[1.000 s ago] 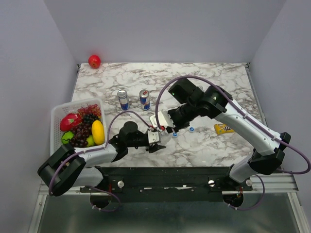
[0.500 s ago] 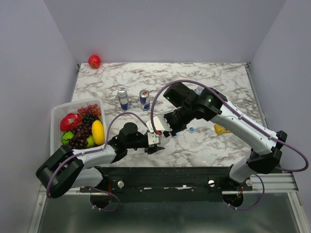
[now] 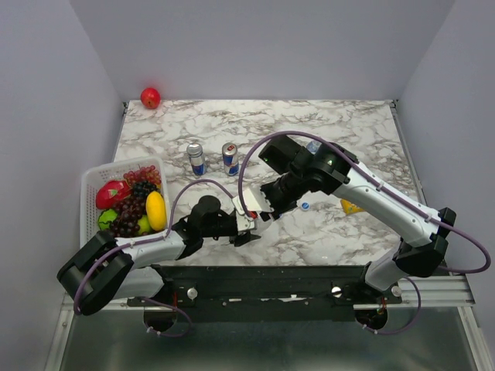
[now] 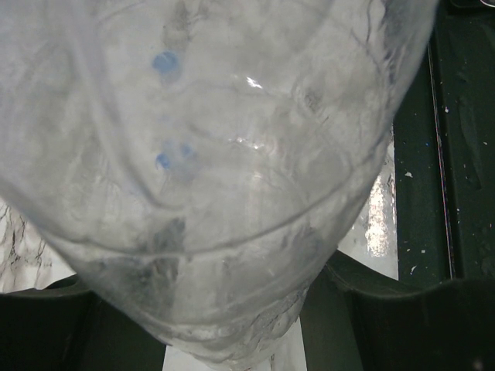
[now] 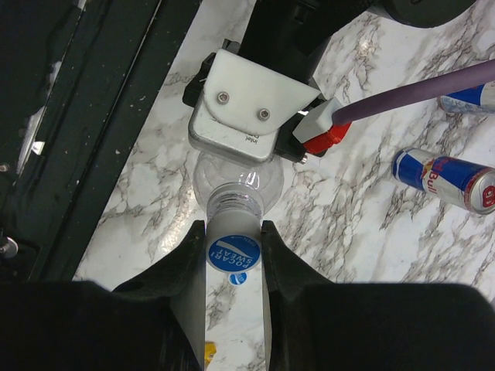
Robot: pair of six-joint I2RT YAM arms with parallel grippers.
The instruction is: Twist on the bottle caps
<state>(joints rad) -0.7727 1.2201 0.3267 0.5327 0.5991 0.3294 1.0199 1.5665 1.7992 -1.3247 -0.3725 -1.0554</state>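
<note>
My left gripper [image 3: 247,226] [image 4: 232,313] is shut on a clear unlabelled bottle [image 4: 232,178], whose body fills the left wrist view. In the right wrist view the bottle's threaded neck [image 5: 235,202] points up at the camera. My right gripper [image 3: 261,210] [image 5: 233,249] is shut on a white-sided bottle cap with a blue top [image 5: 233,252]. That cap sits right at the bottle's mouth, with the threads still showing below it. A loose blue cap [image 5: 238,278] [image 3: 305,206] lies on the marble just beyond.
Two blue-and-silver cans [image 3: 196,158] [image 3: 230,158] stand behind the grippers. A white basket [image 3: 91,182] of fruit is at the left. A yellow packet [image 3: 354,205] lies at the right and a red apple [image 3: 150,97] in the far left corner. The black table rail [image 5: 85,116] runs close by.
My right arm has barely moved, keeping the cap over the neck of the bottle. The left gripper and its bottle have stayed put.
</note>
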